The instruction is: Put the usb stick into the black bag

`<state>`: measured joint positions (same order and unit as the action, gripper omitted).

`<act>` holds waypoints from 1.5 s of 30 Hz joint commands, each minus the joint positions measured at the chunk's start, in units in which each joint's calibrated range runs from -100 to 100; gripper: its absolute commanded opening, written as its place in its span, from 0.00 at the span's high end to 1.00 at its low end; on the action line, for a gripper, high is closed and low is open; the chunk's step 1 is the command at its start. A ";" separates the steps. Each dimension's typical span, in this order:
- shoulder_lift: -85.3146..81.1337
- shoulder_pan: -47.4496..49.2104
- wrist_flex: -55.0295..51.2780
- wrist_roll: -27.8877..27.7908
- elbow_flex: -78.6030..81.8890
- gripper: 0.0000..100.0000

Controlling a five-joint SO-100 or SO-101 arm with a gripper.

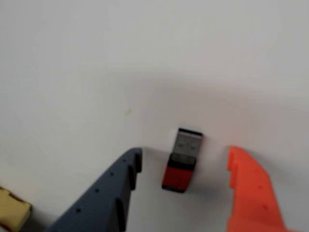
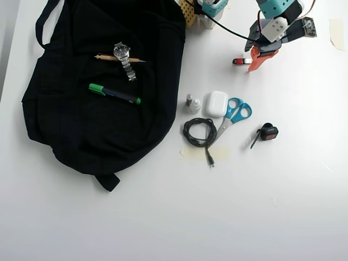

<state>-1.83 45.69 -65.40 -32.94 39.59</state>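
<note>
At the counter's (image 2: 304, 179) top right, overhead, the claw (image 1: 186, 164) hangs released, fingers either side of the usb stick (image 1: 182, 160), which lies flat, well apart from the black bag (image 2: 81, 130)

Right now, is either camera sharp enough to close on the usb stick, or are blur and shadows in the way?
Wrist view: soft focus overall, yet the usb stick reads clearly between the open jaws of the gripper, in a faint shadow. Overhead view: sharp and evenly lit with no glare, but the usb stick is tiny there and the arm partly hides it; the black bag shows little detail.
</note>
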 commanded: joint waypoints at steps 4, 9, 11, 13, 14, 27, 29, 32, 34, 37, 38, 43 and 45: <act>-0.16 -0.96 1.23 -0.25 0.84 0.76; -0.24 -2.16 5.28 -1.46 4.08 0.76; -0.24 -2.53 5.71 -1.77 4.52 0.76; -0.24 -2.83 5.71 -2.09 4.52 0.76; -0.24 -2.98 5.71 -2.09 4.52 0.76; -0.24 -2.53 5.71 -1.51 5.60 0.76; -0.24 -1.93 5.71 -1.46 6.05 0.76; -0.24 -1.34 5.71 -0.57 6.14 0.76; -0.24 -0.89 5.71 -0.51 6.14 0.76; -0.24 -0.74 5.71 -0.51 6.14 0.77; -0.24 -0.74 5.71 -0.51 6.14 0.77; -0.32 -0.74 5.54 -0.51 6.23 0.77; -0.32 -0.66 5.37 -0.51 6.23 0.77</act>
<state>-2.59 44.44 -59.44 -33.63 45.14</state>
